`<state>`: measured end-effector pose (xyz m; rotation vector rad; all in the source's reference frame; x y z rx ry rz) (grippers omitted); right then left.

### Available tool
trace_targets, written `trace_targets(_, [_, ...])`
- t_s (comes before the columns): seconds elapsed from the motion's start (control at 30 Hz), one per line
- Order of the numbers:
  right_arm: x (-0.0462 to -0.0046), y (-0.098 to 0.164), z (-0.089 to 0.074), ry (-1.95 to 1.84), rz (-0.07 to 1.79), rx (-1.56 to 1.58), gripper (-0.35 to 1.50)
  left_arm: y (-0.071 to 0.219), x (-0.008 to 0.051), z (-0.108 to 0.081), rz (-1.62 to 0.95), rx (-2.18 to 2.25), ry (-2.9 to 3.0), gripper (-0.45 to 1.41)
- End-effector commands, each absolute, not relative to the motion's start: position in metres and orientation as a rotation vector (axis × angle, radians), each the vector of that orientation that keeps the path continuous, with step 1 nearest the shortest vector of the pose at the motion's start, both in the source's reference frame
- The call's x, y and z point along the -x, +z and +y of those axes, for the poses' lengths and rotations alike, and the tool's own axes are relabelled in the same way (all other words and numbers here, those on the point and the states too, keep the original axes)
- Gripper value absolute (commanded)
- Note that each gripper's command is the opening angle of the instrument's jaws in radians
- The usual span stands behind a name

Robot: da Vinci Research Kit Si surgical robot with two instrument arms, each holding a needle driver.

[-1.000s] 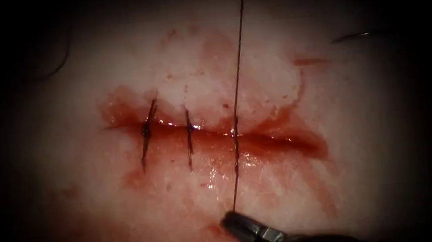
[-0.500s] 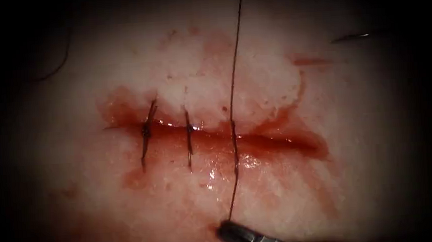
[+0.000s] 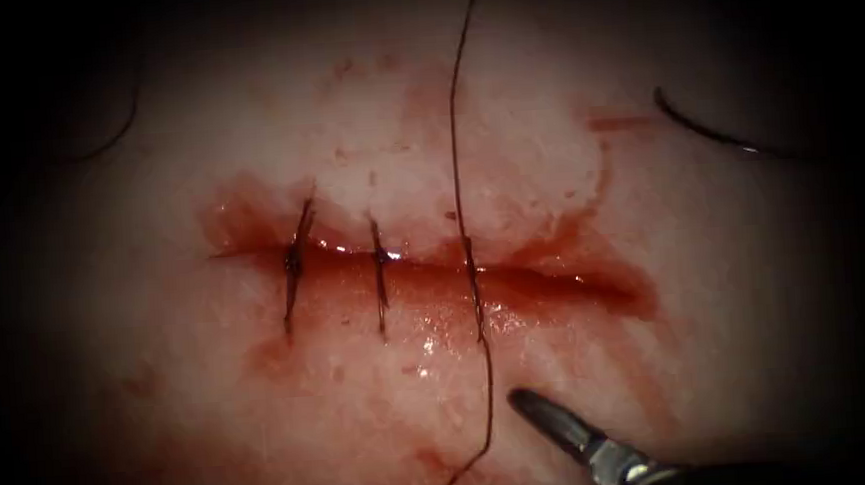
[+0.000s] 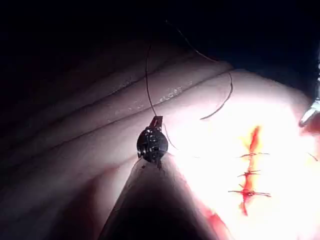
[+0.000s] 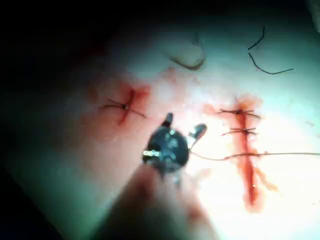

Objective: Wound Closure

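the right end effector [image 3: 522, 402] hung apart and empty beside the limp, slippery thread [image 3: 454, 151], best taken near its free tail, while the left end effector [image 4: 157, 121] clamped it.

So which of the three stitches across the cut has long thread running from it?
The rightmost stitch: thread runs on from both its ends, unlike the two stitches to its left.
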<state>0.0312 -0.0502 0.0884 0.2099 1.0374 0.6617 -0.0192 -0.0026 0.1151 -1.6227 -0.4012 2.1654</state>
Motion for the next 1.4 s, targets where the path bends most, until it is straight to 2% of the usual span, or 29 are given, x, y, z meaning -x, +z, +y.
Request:
trace_targets(0.03, [-0.0323,0.089,-0.05,0.66,1.04,-0.214,1.01,0.115,0.0194,-0.003,-0.394,1.619,2.177,-0.45])
trace_targets(0.3, [-0.0355,0.094,-0.045,0.652,1.051,-0.238,0.89,0.109,0.0181,-0.008,-0.405,1.569,2.214,-0.45])
trace_targets(0.7, [-0.0393,0.1,-0.038,0.613,1.072,-0.256,0.49,0.109,0.0183,-0.017,-0.455,1.598,2.222,-0.45])
trace_targets(0.93, [-0.0406,0.102,-0.037,0.611,1.07,-0.239,0.44,0.11,0.0185,-0.019,-0.474,1.595,2.219,-0.45])
trace_targets(1.07, [-0.041,0.103,-0.035,0.584,1.072,-0.211,0.22,0.11,0.0186,-0.02,-0.501,1.6,2.208,-0.45])
trace_targets(1.1, [-0.041,0.103,-0.035,0.584,1.072,-0.211,0.22,0.11,0.0186,-0.02,-0.501,1.6,2.208,-0.45])
trace_targets(1.13, [-0.0409,0.104,-0.034,0.581,1.071,-0.206,-0.05,0.11,0.0188,-0.021,-0.508,1.604,2.203,-0.45])
trace_targets(1.17, [-0.0408,0.104,-0.034,0.575,1.076,-0.204,-0.16,0.11,0.0188,-0.021,-0.508,1.606,2.204,-0.45])
trace_targets(1.2, [-0.0408,0.104,-0.034,0.575,1.076,-0.204,-0.16,0.11,0.0188,-0.021,-0.508,1.606,2.204,-0.45])
trace_targets(1.27, [-0.0406,0.104,-0.033,0.579,1.086,-0.198,-0.33,0.109,0.0188,-0.022,-0.516,1.608,2.203,-0.45])
trace_targets(1.37, [-0.0399,0.105,-0.032,0.584,1.172,-0.176,-0.35,0.11,0.0188,-0.023,-0.537,1.604,2.199,-0.45])
trace_targets(1.4, [-0.0397,0.105,-0.031,0.606,1.231,-0.218,-0.25,0.11,0.019,-0.024,-0.544,1.601,2.197,-0.45])
